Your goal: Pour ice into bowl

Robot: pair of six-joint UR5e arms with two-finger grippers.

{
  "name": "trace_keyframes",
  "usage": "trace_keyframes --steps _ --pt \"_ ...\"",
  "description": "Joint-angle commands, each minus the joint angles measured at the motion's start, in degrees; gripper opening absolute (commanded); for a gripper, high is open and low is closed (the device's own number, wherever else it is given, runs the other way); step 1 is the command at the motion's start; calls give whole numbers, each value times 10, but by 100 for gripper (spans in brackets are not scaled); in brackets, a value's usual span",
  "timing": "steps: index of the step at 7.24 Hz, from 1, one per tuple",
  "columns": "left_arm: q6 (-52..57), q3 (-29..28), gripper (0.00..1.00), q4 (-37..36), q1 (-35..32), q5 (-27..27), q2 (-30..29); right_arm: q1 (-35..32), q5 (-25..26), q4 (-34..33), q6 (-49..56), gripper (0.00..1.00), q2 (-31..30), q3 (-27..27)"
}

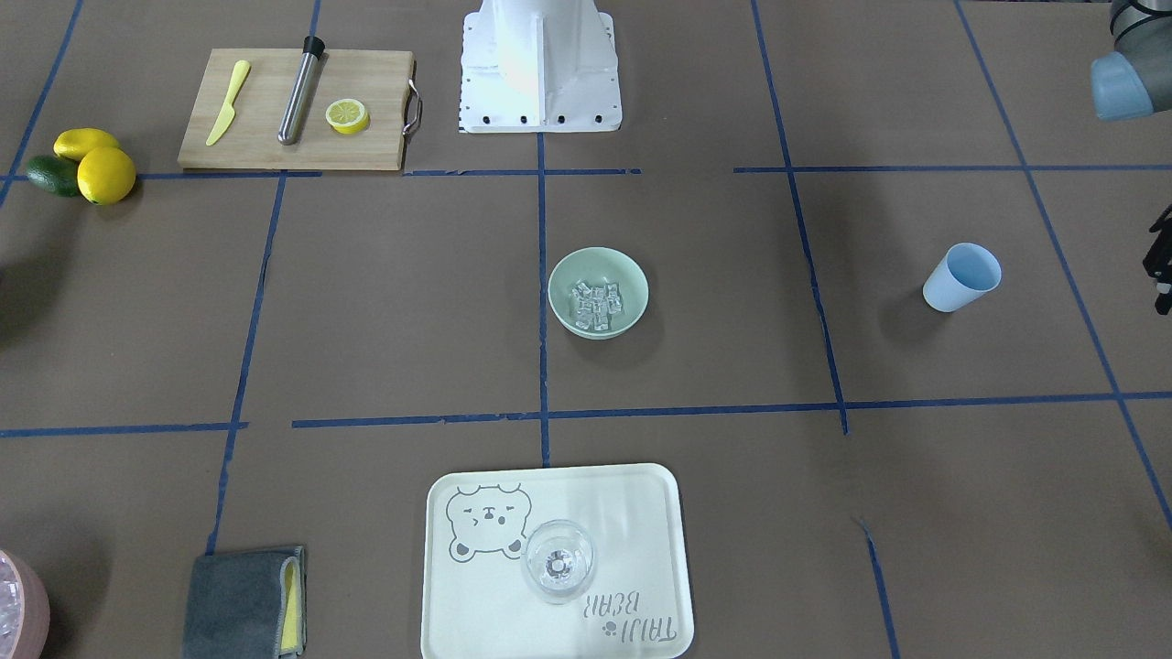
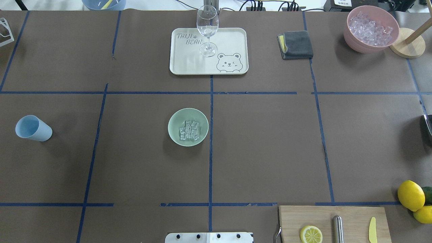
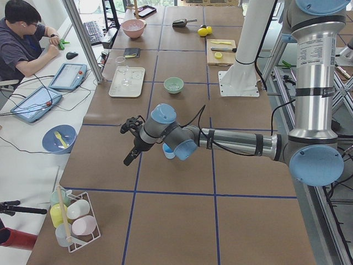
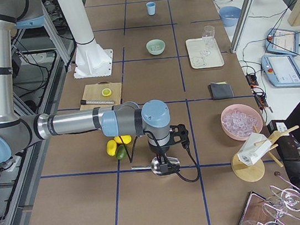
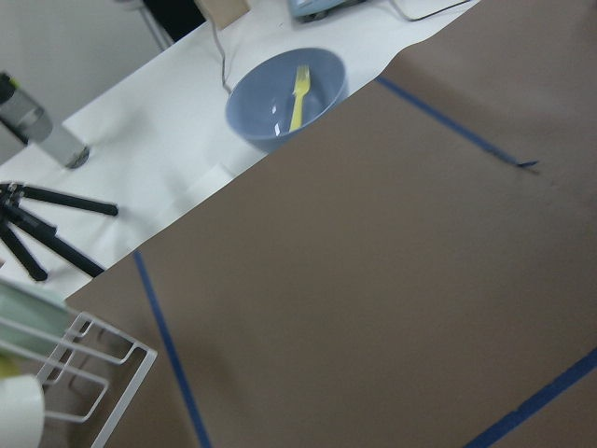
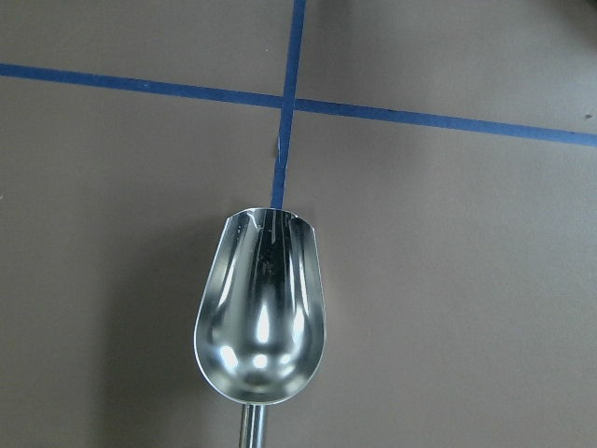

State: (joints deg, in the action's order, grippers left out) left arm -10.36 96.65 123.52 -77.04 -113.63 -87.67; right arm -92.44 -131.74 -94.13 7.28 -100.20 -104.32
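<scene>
The pale mint-green bowl (image 1: 598, 293) stands near the table's middle and also shows in the overhead view (image 2: 188, 127). Several small clear ice cubes (image 1: 595, 304) lie inside it (image 2: 189, 131). My right gripper (image 4: 166, 156) is far off at the table's right end and is open above a metal scoop (image 6: 261, 317). The scoop is empty and sits level on the table. The fingers are out of the wrist view. My left gripper (image 3: 128, 159) hangs over the table's left end, beyond the light blue cup (image 1: 961, 276). It is open.
A white bear tray (image 1: 641, 531) with a clear glass (image 1: 558, 560) is at the operators' side. A pink container of ice (image 2: 370, 28), a grey cloth (image 2: 297, 44), a cutting board (image 1: 265, 137) with a lemon slice (image 1: 348, 116), and lemons (image 1: 105, 174) are on the robot's right side.
</scene>
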Motion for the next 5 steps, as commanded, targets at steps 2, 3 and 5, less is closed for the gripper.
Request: trace_keyframes --steps 2,3,5 --pt "79 -6 100 -271 -93 -93 -49 2 -36 1 -4 100 2 -25" --pt "93 -6 100 -321 -119 -160 -40 8 -46 30 -5 100 2 -41" --pt "229 -3 100 -325 -159 -175 -7 70 -60 124 -28 100 9 -45"
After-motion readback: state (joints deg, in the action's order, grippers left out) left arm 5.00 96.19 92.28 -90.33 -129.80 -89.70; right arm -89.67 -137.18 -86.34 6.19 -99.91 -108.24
